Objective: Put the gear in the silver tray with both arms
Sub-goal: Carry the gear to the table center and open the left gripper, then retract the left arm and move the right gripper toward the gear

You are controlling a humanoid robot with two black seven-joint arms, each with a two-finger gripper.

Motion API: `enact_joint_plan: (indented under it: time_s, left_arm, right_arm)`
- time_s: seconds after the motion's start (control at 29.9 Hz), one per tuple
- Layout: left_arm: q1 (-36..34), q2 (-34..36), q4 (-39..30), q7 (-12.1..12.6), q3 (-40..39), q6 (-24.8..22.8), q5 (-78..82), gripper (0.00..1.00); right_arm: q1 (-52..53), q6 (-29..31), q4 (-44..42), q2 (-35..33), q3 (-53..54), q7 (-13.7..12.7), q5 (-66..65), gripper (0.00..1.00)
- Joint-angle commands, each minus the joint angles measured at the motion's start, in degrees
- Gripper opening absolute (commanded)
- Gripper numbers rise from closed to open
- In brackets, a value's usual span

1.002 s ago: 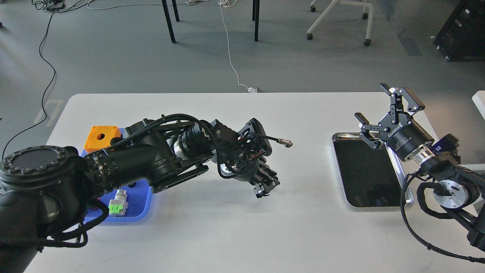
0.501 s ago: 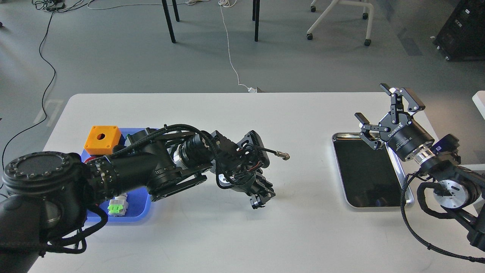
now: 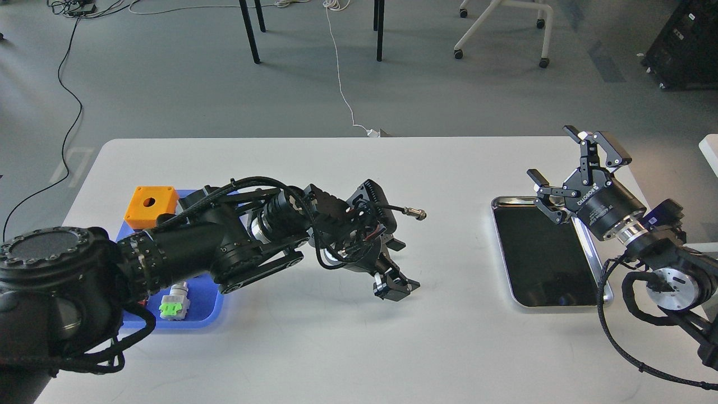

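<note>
- The white table [image 3: 359, 168] fills most of the view, with grey floor, chair legs and loose cables beyond its far edge.
- The left arm [image 3: 185, 252] comes in from the lower left and stretches across the table toward the middle, wrapped in black cables, with a loose cable plug [image 3: 418, 213] sticking out to the right above the wrist.
- The right arm [image 3: 667, 275] enters from the lower right corner and bends up toward the far right side of the table, a silver ring showing at its wrist.
- The silver tray [image 3: 590, 253] lies flat on the right part of the table, long side running away from the viewer; its dark, mirror-like floor holds nothing that can be seen.
- The blue tray [image 3: 207, 300] sits at the left, largely hidden under the left arm.
- The right gripper [image 3: 566, 168] hangs above the far end of the silver tray, its two fingers spread wide apart with nothing between them.
- The orange box [image 3: 150, 206], with a round hole in its top, stands at the far end of the blue tray.
- The left gripper [image 3: 397, 287] points down at the bare table near its middle, well apart from the silver tray; its two fingers are spread wide apart, but it is seen dark and end-on, so I cannot tell whether it holds anything.
- A small grey and green part [image 3: 175, 303] rests in the near end of the blue tray.
</note>
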Motion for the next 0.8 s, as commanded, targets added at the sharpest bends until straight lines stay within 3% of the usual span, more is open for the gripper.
enact_joint_plan:
  time_s: [0.0, 0.1, 0.17, 0.3, 0.5, 0.67, 0.77]
  left_arm:
    - [1.7, 2.7, -1.0, 0.0, -3.2, 7.9, -15.1, 0.98]
    - [6.8, 8.7, -4.9, 0.0, -4.0, 13.7, -31.7, 0.98]
    - [9.3, 12.0, -7.0, 0.0, -4.6, 14.9, -40.8, 0.98]
    - [18.1, 17.1, -10.1, 0.0, -11.2, 14.9, -56.9, 0.98]
    - [31.0, 17.2, -10.1, 0.0, -30.4, 14.5, -71.3, 0.98]
    - [35.0, 17.6, -9.6, 0.0, -37.3, 13.9, -77.4, 0.98]
    - [35.6, 18.7, -9.4, 0.0, -39.3, 10.9, -80.0, 0.98]
  right_arm:
    - [0.0, 2.1, 0.5, -0.5, -1.7, 0.0, -0.3, 0.99]
    - [0.0, 2.1, 0.5, -1.7, -2.0, 0.0, -0.3, 0.99]
    - [0.0, 2.1, 0.5, -1.7, -2.0, 0.0, -0.3, 0.99]
    - [0.2, 2.1, 0.5, -1.6, -2.0, 0.0, -0.3, 0.99]
    - [1.0, 2.1, 0.6, -1.3, -2.3, 0.0, -1.9, 0.99]
    - [2.7, 2.1, 3.0, -1.9, -4.5, 0.0, -11.8, 0.99]
    - [7.5, 2.1, 4.2, -3.5, -9.8, 0.0, -18.6, 0.99]
